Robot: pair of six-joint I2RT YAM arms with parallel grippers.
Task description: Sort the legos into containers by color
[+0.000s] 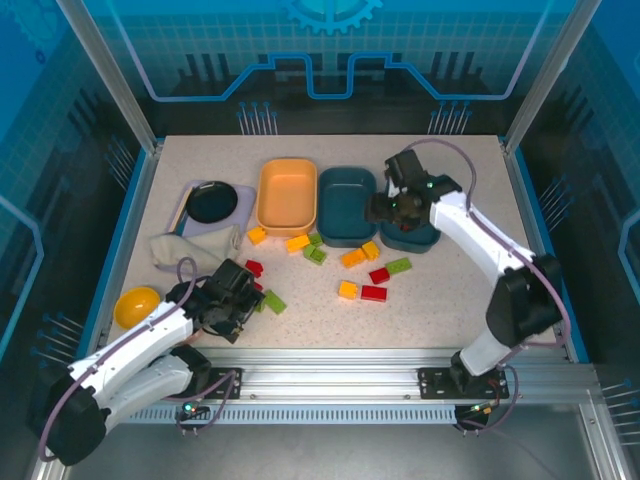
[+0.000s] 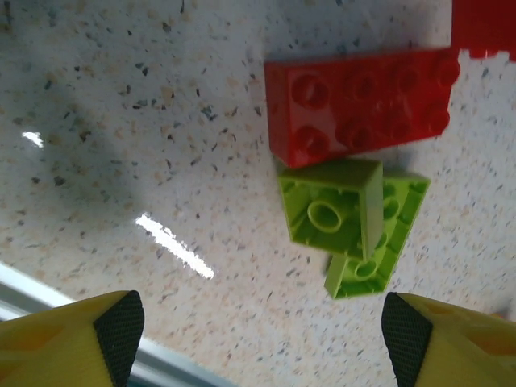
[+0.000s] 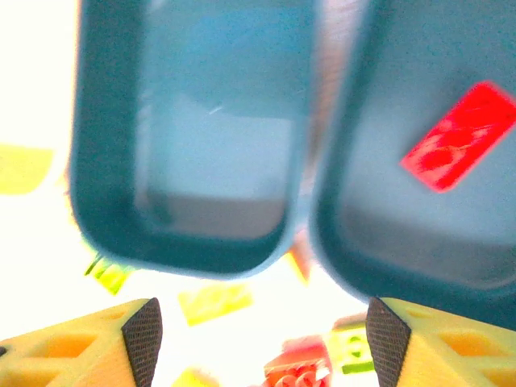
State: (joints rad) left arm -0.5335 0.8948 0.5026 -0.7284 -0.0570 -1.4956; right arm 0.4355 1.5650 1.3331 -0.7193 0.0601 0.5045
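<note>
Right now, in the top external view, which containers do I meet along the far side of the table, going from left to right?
black round bowl → yellow-orange rounded plastic tub → dark teal plastic tub → second dark teal plastic tub

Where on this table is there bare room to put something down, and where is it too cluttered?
Bare: the far strip behind the yellow-orange tub and the middle teal tub; also the near strip of table between the red bricks and its front edge. Crowded: the middle, just before the tubs, strewn with bricks, and around the left hand.
</note>
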